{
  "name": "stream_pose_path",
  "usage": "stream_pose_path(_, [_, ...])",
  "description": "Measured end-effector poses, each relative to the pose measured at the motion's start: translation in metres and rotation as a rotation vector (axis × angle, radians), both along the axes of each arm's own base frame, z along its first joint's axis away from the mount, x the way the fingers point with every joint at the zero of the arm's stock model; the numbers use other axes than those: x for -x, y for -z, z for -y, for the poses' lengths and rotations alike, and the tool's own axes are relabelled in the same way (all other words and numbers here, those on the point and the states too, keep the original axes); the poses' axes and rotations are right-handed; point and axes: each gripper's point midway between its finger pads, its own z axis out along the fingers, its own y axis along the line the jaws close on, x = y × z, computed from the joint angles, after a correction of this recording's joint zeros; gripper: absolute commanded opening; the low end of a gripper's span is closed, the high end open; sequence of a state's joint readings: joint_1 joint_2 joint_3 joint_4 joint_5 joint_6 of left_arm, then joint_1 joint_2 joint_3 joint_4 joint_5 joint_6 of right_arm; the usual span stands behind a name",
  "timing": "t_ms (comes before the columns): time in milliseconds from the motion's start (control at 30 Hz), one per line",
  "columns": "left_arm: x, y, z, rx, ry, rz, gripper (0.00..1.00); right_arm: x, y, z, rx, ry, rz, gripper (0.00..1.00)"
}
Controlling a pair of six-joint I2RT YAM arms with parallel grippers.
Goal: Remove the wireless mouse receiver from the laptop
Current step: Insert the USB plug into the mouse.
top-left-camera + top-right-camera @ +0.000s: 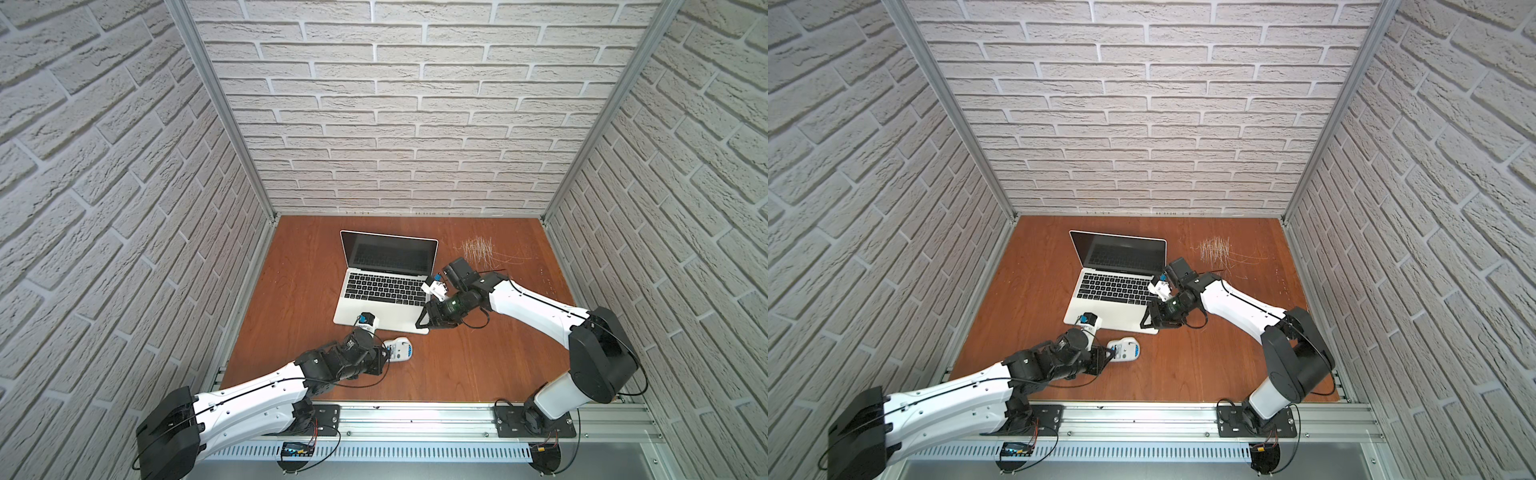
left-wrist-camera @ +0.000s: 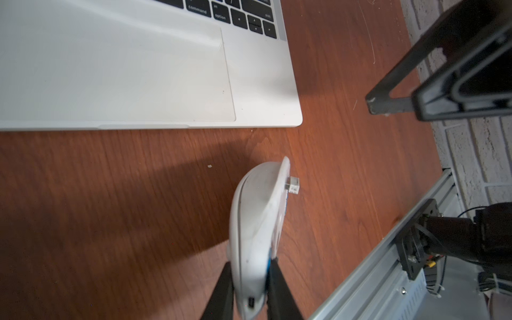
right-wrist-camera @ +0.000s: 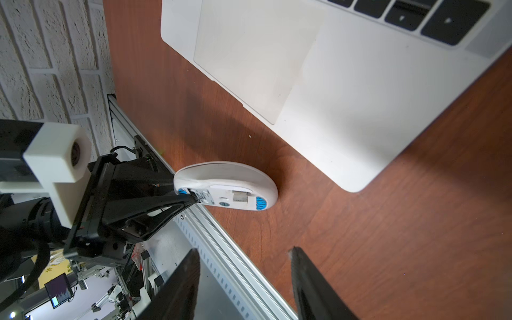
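Left end effector [image 2: 249,263] pinches white mouse [image 2: 255,216] on edge (receiver stub [image 2: 293,186] protruding from underside); laptop [image 2: 138,69] corner beyond, apart.

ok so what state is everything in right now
laptop: open, screen dark
mouse: tipped on its edge, underside showing
receiver: sticking out of the mouse's underside
left gripper: shut on the mouse
right gripper: open, empty

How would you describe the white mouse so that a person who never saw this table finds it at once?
Start at the open silver laptop on the brown table. Just in front of its trackpad edge, the white oval mouse is tipped on its side, pinched by the left tool. It is the only oval thing there, with blue stickers on its underside.
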State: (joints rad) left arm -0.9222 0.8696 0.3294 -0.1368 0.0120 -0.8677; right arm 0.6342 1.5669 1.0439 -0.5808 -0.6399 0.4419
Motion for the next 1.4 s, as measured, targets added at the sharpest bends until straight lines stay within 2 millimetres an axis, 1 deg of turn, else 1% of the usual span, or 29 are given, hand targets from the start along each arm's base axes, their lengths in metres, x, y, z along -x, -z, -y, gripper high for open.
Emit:
stream_pose_path(233, [-0.009, 0.008, 0.000, 0.091, -0.084, -0.113, 0.00, 0.016, 0.015, 0.014, 0.027, 0.007, -0.021, 0.56])
stream_pose_path(500, [-0.016, 0.013, 0.003, 0.153, -0.117, -0.190, 0.00, 0.018, 0.012, 0.019, 0.009, 0.016, 0.039, 0.56])
stream_pose_path(633, [-0.018, 0.014, 0.006, 0.173, -0.116, -0.215, 0.00, 0.016, 0.019, 0.021, 0.034, 0.021, 0.060, 0.56])
stream_pose_path(733, [-0.018, 0.015, 0.009, 0.184, -0.110, -0.230, 0.00, 0.016, 0.024, 0.018, 0.057, 0.006, 0.085, 0.56])
stream_pose_path(833, [-0.018, 0.016, 0.012, 0.191, -0.101, -0.242, 0.00, 0.016, 0.035, 0.015, 0.092, -0.016, 0.103, 0.57])
stream_pose_path(1067, [-0.018, 0.017, 0.016, 0.198, -0.089, -0.251, 0.00, 0.011, 0.057, 0.006, 0.129, -0.036, 0.095, 0.58])
stream_pose_path(1200, [-0.019, 0.017, 0.018, 0.197, -0.086, -0.255, 0.00, 0.007, 0.061, -0.004, 0.124, -0.044, 0.109, 0.58])
stream_pose_path(1400, [-0.020, 0.017, 0.019, 0.195, -0.082, -0.255, 0.00, -0.005, 0.062, -0.014, 0.115, -0.024, 0.116, 0.54])
